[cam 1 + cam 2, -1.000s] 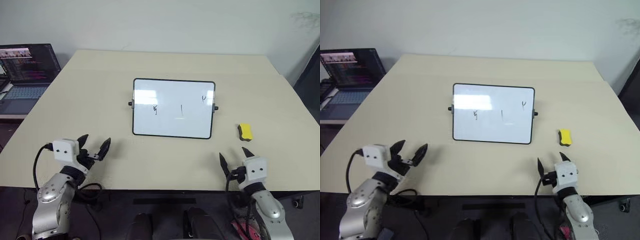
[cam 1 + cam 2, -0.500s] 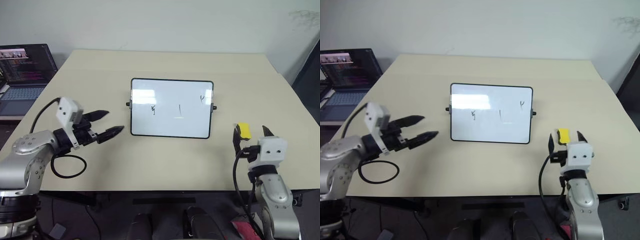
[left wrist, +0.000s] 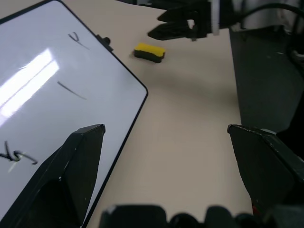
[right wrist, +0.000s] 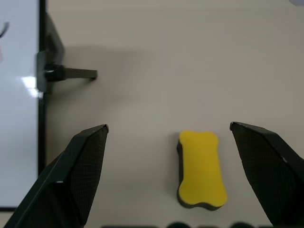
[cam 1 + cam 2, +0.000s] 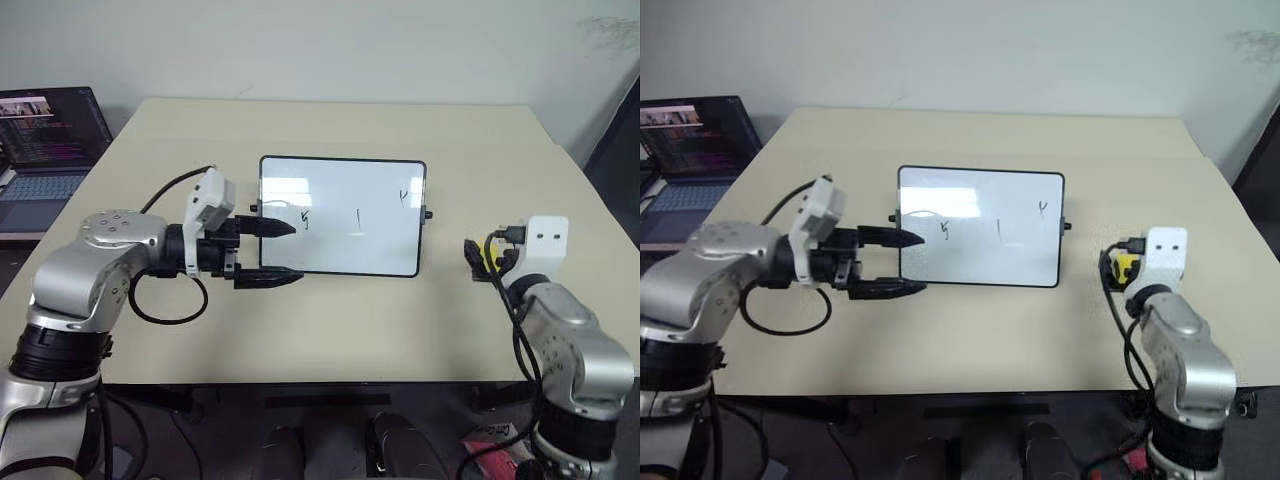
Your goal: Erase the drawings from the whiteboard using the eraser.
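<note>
The small yellow eraser block with a dark underside (image 4: 201,169) lies on the beige desk (image 5: 350,320), right of the black-framed glossy whiteboard (image 5: 340,214). Both grippers, left (image 5: 277,250) and right (image 4: 168,137), have fingers spread open, empty.

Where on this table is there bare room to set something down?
The far strip of the table behind the whiteboard is bare, as is the near edge between both arms. It is crowded where the left hand meets the board, and around the eraser.

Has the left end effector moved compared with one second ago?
Yes. The left end effector has moved up and toward the whiteboard; it was near the table's front edge, and now its fingertips overlap the board's left edge.
</note>
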